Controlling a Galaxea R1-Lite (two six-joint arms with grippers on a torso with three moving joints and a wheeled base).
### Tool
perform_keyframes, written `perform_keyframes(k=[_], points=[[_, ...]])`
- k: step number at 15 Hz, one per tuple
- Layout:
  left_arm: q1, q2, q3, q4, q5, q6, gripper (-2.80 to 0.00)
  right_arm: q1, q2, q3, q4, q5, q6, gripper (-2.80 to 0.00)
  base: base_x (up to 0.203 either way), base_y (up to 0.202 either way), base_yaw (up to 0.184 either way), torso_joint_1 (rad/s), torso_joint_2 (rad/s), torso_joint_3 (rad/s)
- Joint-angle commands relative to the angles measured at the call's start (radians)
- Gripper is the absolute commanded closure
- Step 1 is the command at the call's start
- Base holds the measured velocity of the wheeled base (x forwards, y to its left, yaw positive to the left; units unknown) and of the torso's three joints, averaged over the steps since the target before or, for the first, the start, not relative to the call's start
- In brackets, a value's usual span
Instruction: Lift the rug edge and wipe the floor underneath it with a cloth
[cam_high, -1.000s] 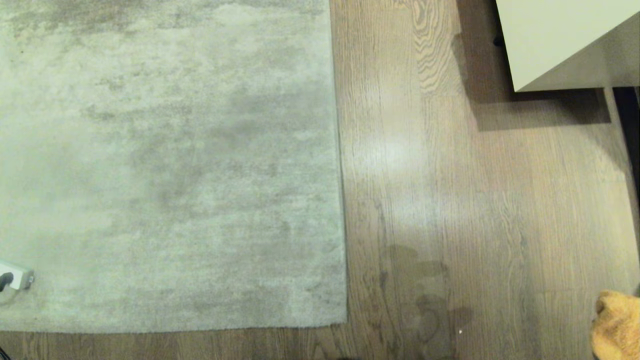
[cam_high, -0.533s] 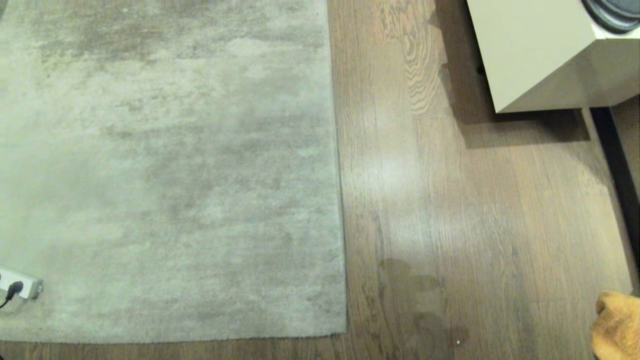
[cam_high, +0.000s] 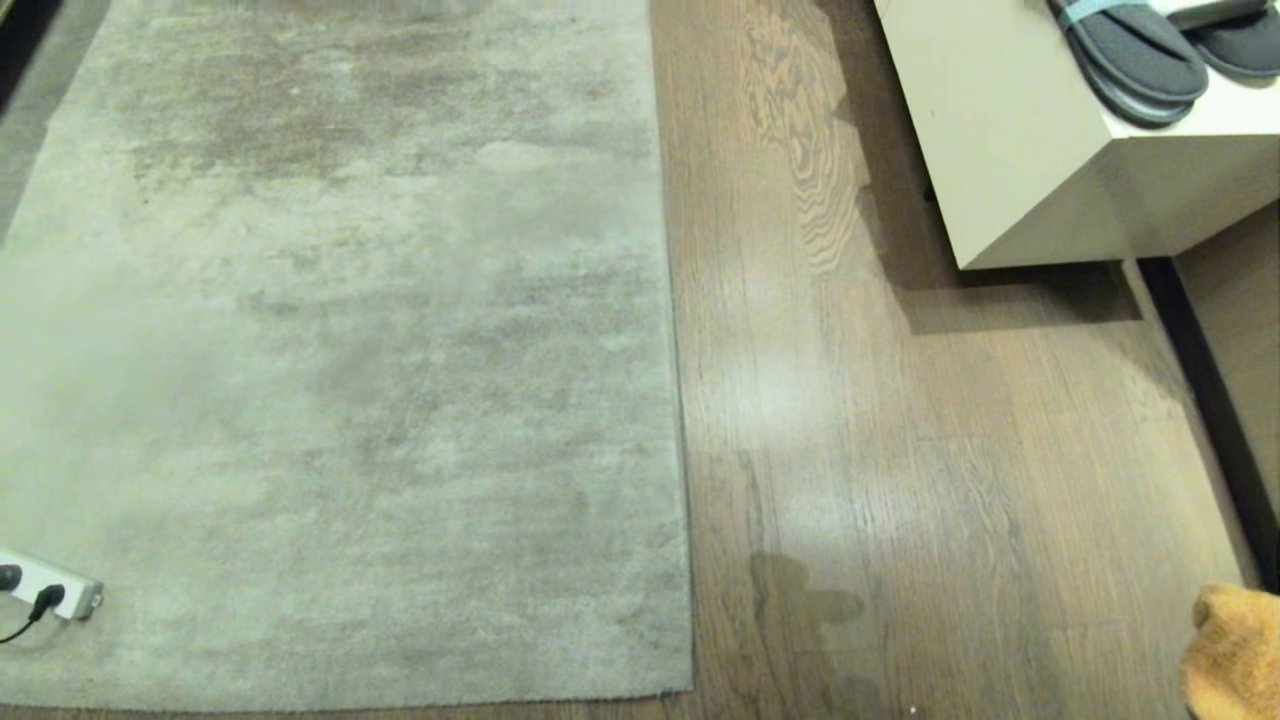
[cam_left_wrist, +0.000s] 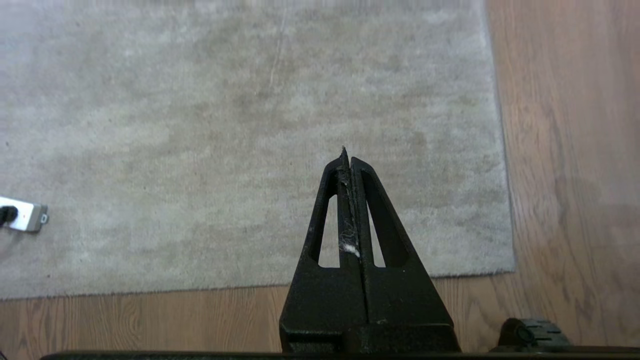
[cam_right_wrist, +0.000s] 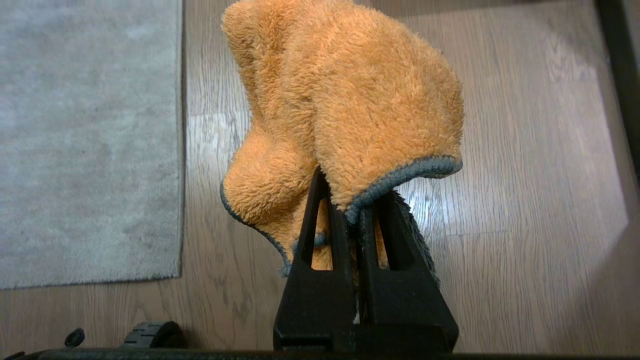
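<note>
Wood-plank floor (cam_high: 950, 450) is taking up the right side of the room, and the big grey rug (cam_high: 340, 350) is lying flat on it, nothing lifted yet. Left gripper (cam_left_wrist: 346, 155) is hanging over the rug's near corner with its jaws clenched on nothing, just a bit of lint stuck between them; the rug edge (cam_left_wrist: 505, 165) is running just off to its side. Right gripper (cam_right_wrist: 350, 220) is gripping the orange cloth (cam_right_wrist: 345, 100), which is flopping over its tips above bare floor, well clear of the rug. I'm guessing the left one needs to be opening up and coming down right at that border, pinching only the thin edge. Plenty of open plank beside it; the white cabinet (cam_high: 1000, 150) with slippers (cam_high: 1135, 50) is sitting far ahead, and a power strip (cam_high: 50, 585) is lying on the rug's near left.
</note>
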Motion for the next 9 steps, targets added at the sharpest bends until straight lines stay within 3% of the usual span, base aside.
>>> perform_keyframes(k=[1,9], points=[[0.0,0.0,0.0,0.0,0.0,0.0,0.0,0.0,0.002,0.0,-0.001,0.0,0.0,0.0,0.0,0.0,0.0,-0.002,0.0,0.198],[0.0,0.0,0.0,0.0,0.0,0.0,0.0,0.0,0.002,0.0,-0.001,0.0,0.0,0.0,0.0,0.0,0.0,0.002,0.0,0.204]])
